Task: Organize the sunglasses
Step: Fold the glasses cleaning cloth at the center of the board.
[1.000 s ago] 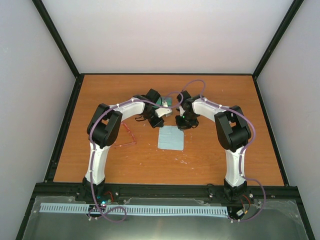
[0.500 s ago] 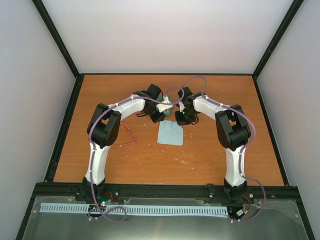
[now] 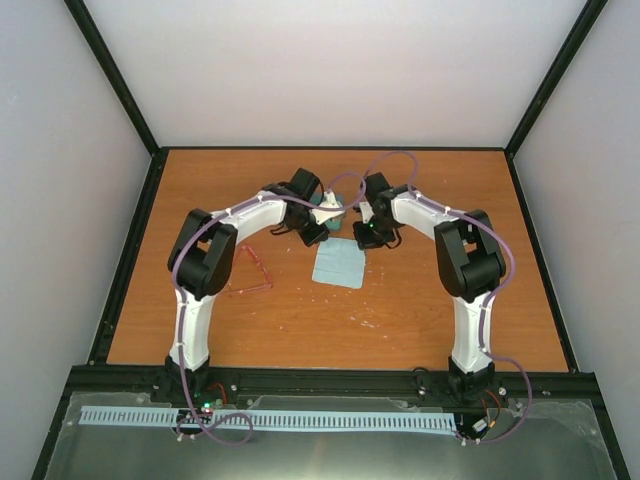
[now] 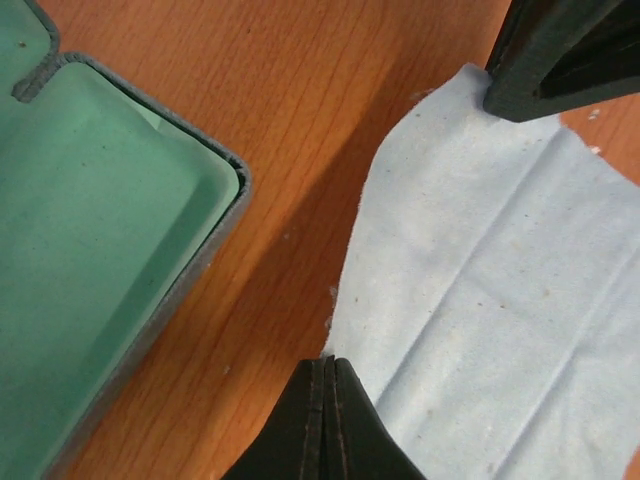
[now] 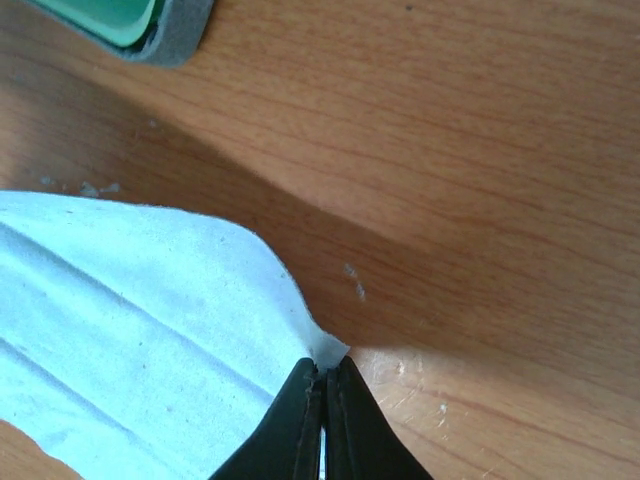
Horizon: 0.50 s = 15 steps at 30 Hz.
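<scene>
sunglasses (image 3: 252, 283) lay on the table (image 3: 420, 300), left of the cloth (image 3: 338, 265) and well apart from both grippers. thin red frame was partly hidden under the left arm's elbow, shape hard to make out. left gripper (image 4: 325, 368) was pinched shut on one cloth corner, right gripper (image 5: 322, 378) pinched shut on another. open case (image 4: 100, 250) sat just beside the cloth, green lining showing, cut off in both wrist views, mostly covered by the wrists from above.
</scene>
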{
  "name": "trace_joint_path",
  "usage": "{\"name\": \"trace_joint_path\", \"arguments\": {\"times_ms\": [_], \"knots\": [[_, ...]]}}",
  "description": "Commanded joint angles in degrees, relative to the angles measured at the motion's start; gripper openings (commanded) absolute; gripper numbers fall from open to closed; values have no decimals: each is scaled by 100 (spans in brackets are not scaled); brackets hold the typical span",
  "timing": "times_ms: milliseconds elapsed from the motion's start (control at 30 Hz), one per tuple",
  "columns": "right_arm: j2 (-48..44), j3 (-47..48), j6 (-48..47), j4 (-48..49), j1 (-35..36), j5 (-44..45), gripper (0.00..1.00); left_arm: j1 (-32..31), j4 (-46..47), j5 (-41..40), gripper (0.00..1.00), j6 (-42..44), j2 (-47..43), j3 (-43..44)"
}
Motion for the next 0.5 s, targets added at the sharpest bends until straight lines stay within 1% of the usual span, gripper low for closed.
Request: {"name": "trace_joint_path", "arguments": {"times_ms": [0, 267, 467], "knots": [[-411, -260, -263, 213, 0, -135, 3, 25, 345, 262, 0, -177, -542, -204], [-743, -709, -337, 454, 73, -328, 3, 16, 372, 485, 0, -123, -784, -489], [-849, -894, -427, 470, 168, -442, 3, 8, 418, 442, 0, 19, -857, -837]]}}
